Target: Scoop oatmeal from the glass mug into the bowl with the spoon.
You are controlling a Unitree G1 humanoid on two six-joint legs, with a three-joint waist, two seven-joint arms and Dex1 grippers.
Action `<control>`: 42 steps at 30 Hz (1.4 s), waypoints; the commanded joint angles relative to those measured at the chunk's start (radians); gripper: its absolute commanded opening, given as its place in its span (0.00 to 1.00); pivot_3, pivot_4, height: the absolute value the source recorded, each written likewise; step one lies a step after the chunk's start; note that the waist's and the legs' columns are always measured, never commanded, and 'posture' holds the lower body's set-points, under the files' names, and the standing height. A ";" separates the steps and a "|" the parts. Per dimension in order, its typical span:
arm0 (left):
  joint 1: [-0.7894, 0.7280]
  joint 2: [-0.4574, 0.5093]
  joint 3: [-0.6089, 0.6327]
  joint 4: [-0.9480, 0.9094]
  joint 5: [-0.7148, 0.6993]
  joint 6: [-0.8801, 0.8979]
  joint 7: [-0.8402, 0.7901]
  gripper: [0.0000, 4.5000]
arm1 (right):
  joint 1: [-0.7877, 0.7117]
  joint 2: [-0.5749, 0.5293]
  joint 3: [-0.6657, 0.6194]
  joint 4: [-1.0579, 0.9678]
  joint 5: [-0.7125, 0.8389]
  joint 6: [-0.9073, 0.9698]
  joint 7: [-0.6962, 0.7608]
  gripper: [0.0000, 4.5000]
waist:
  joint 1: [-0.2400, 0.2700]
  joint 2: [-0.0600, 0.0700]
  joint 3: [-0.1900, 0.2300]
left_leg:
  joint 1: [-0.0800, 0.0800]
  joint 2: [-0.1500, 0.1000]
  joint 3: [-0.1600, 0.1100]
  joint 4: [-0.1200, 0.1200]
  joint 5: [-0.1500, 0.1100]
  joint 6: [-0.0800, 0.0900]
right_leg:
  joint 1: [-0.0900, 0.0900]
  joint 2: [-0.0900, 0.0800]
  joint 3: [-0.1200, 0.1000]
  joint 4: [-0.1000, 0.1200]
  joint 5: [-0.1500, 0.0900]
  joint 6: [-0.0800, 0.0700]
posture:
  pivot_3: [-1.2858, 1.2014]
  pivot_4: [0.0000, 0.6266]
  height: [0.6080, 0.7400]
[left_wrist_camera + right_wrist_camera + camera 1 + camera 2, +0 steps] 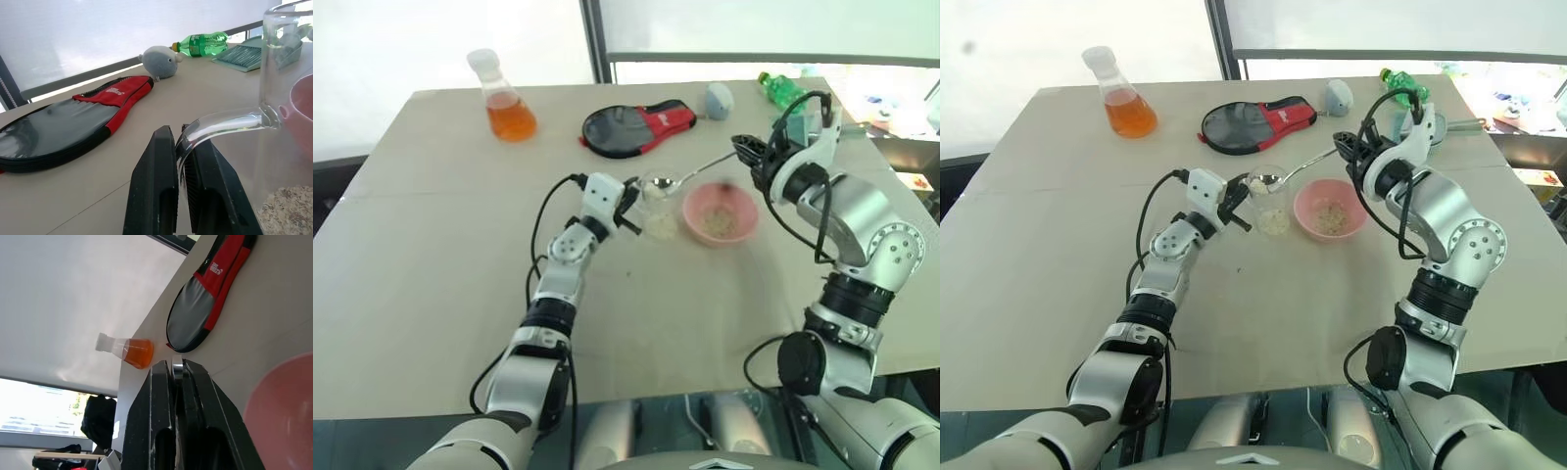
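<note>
The left gripper [177,161] has its two black fingers [154,181] pressed together on the curved clear handle of the glass mug [1268,204], which stands upright on the bench [1058,284] just beside the bowl [1330,210]; in the left wrist view the handle loops down between the finger pads and the pink rim sits right behind the glass. A low layer of oatmeal [288,210] lies at the bottom of the mug, and more pale flakes lie scattered inside the pink bowl.

The right gripper [177,377] is clamped narrow on the thin handle of the spoon [1295,169], a sliver of silver showing between its fingers [161,401]. From there the handle runs out towards the mug, and the small oval scoop end hangs at the mug's mouth, holding a few flakes; the spoon crosses above the far side of the bowl's rim, clear of it.

The bench is covered in plain beige sheeting. Towards its far edge stand a flask of orange liquid [1116,100], a black and red racket case [1255,121], a small grey plush toy [1338,95], a green plastic bottle [1402,84] lying on its side and a pale green flat scoop [247,49]. Behind the bench are bright windows with a dark upright frame [1224,39]
</note>
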 commanded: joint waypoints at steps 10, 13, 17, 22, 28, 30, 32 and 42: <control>0.022 -0.013 -0.017 0.027 0.003 0.006 -0.019 0.02 | 0.120 -0.014 0.111 -0.081 0.176 -0.221 -0.051 0.00 | 0.000 0.000 0.000 | 0.000 0.000 0.000 0.000 0.000 0.000 | 0.000 0.000 0.000 0.000 0.000 0.000 | 0.52 0.24 1.00; 0.022 -0.012 -0.015 0.036 0.000 0.005 -0.020 0.02 | 0.140 -0.022 0.134 -0.098 0.218 -0.254 -0.038 0.00 | 0.000 0.000 0.000 | 0.000 0.000 0.000 0.000 0.000 0.000 | 0.000 0.000 0.000 0.000 0.000 0.000 | 0.52 0.24 1.00; 0.024 -0.009 -0.016 0.039 -0.003 0.005 -0.020 0.02 | 0.149 -0.031 0.153 -0.109 0.239 -0.308 -0.043 0.00 | 0.000 0.000 0.000 | 0.000 0.000 0.000 0.000 0.000 0.000 | 0.000 0.000 0.001 0.000 0.000 0.000 | 0.52 0.24 1.00; 0.026 -0.008 -0.017 0.039 -0.003 0.007 -0.019 0.02 | 0.138 -0.046 0.178 -0.126 0.272 -0.366 -0.058 0.00 | 0.000 0.000 0.000 | 0.000 0.000 0.000 0.000 0.000 0.000 | 0.000 0.000 0.001 0.000 0.000 0.000 | 0.52 0.24 1.00; 0.029 -0.006 -0.019 0.042 -0.002 0.005 -0.021 0.02 | 0.149 -0.070 0.190 -0.135 0.295 -0.413 -0.060 0.00 | 0.000 0.000 0.000 | 0.000 0.000 0.000 0.000 0.000 0.000 | 0.000 0.000 0.001 0.000 0.000 0.000 | 0.52 0.24 1.00; 0.029 -0.005 -0.018 0.046 -0.001 0.005 -0.022 0.02 | 0.143 -0.084 0.185 -0.142 0.303 -0.432 -0.064 0.00 | 0.000 0.000 0.000 | 0.000 0.000 0.000 0.000 0.000 0.000 | 0.000 0.000 0.001 0.000 0.000 0.000 | 0.52 0.24 1.00; 0.029 -0.004 -0.018 0.049 -0.001 0.003 -0.022 0.02 | 0.137 -0.103 0.177 -0.148 0.315 -0.451 -0.071 0.00 | 0.001 0.000 0.000 | 0.000 0.000 0.000 0.000 0.000 0.000 | 0.000 0.000 0.001 0.000 0.000 0.000 | 0.52 0.24 1.00; 0.054 0.029 0.008 0.060 -0.021 -0.008 -0.018 0.02 | 0.254 -0.201 0.143 -0.225 0.341 -0.508 -0.063 0.00 | -0.001 0.000 0.000 | 0.001 0.001 0.002 0.000 0.000 0.000 | 0.001 0.001 0.002 -0.001 0.000 0.000 | 0.52 0.24 1.00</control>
